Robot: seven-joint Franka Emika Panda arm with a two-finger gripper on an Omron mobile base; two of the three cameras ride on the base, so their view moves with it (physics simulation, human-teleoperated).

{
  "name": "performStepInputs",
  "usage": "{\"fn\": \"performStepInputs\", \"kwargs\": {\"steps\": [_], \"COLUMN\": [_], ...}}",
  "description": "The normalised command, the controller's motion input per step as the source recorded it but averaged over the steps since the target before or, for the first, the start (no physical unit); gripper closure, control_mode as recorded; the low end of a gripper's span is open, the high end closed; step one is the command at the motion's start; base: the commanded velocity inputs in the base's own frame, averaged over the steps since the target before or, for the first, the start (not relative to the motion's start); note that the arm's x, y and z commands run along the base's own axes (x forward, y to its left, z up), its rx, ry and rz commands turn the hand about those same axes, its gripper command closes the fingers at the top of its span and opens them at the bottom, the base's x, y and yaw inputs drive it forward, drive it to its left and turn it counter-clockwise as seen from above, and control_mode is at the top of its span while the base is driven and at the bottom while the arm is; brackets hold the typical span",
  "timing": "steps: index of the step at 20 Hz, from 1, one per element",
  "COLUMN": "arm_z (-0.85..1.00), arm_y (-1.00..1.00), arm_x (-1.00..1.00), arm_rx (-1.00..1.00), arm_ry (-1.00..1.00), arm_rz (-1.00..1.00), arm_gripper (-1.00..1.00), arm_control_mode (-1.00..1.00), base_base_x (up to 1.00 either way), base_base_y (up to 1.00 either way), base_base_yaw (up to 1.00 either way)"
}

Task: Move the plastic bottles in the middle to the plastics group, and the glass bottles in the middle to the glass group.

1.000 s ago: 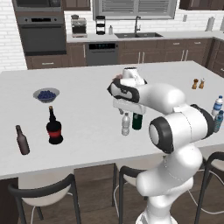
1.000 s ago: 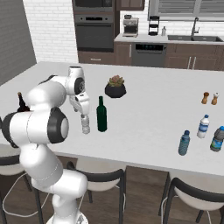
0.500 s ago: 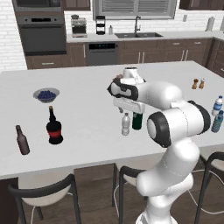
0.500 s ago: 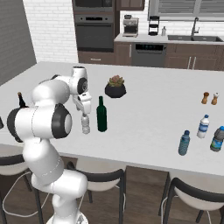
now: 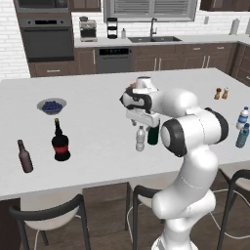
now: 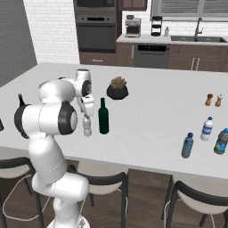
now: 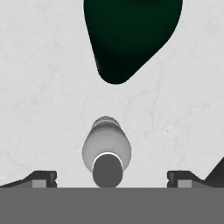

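Observation:
The clear greyish plastic bottle point(image 5: 140, 139) point(image 6: 87, 127) with a dark grey cap stands mid-counter. My gripper point(image 5: 140, 122) point(image 6: 87, 111) point(image 7: 112, 179) hangs open just above it, pointing down. In the hand view the bottle point(image 7: 106, 148) sits centred between the wide-apart fingertips point(image 7: 42, 179), untouched. The tall dark green glass bottle point(image 5: 153, 134) point(image 6: 103, 116) point(image 7: 131, 35) stands right beside it. At the right end a whitish blue-banded bottle point(image 5: 242, 117) point(image 6: 207, 128) stands with a blue-tinted bottle point(image 5: 241, 135) point(image 6: 188, 145). Far left stand the black red-labelled bottle point(image 5: 60, 142) and the small brown bottle point(image 5: 24, 156).
A potted plant point(image 6: 117, 88) stands just behind the green bottle. A bowl of blueberries point(image 5: 52, 105) sits at the left back. Two brown shakers point(image 5: 221, 93) point(image 6: 213, 99) stand at the right back. Another dark bluish bottle point(image 6: 220, 141) is at the right edge. Stools line the counter's front.
The hand has edged slightly left and down over the clear bottle. No bottle has moved.

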Motion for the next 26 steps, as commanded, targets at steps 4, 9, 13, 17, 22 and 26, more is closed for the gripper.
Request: {"fn": "performStepInputs", "kwargs": {"steps": [4, 9, 13, 17, 22, 26], "arm_z": [-0.19, -0.09, -0.08, -0.08, -0.14, -0.07], "arm_y": [0.00, 0.00, 0.00, 0.00, 0.00, 0.00], "arm_x": [0.27, 0.12, 0.00, 0.00, 0.00, 0.00], "arm_rx": [0.00, 0.00, 0.00, 0.00, 0.00, 0.00], "arm_ry": [0.00, 0.00, 0.00, 0.00, 0.00, 0.00], "arm_rz": [-0.06, -0.04, -0.02, -0.02, -0.02, -0.02], "arm_gripper": [-1.00, -1.00, -1.00, -1.00, 1.00, 1.00], "arm_control_mode": [-1.00, -1.00, -1.00, -1.00, -1.00, -1.00], "base_base_x": [0.00, 0.00, 0.00, 0.00, 0.00, 0.00], "base_base_y": [0.00, 0.00, 0.00, 0.00, 0.00, 0.00], "base_base_yaw": [0.00, 0.00, 0.00, 0.00, 0.00, 0.00]}}
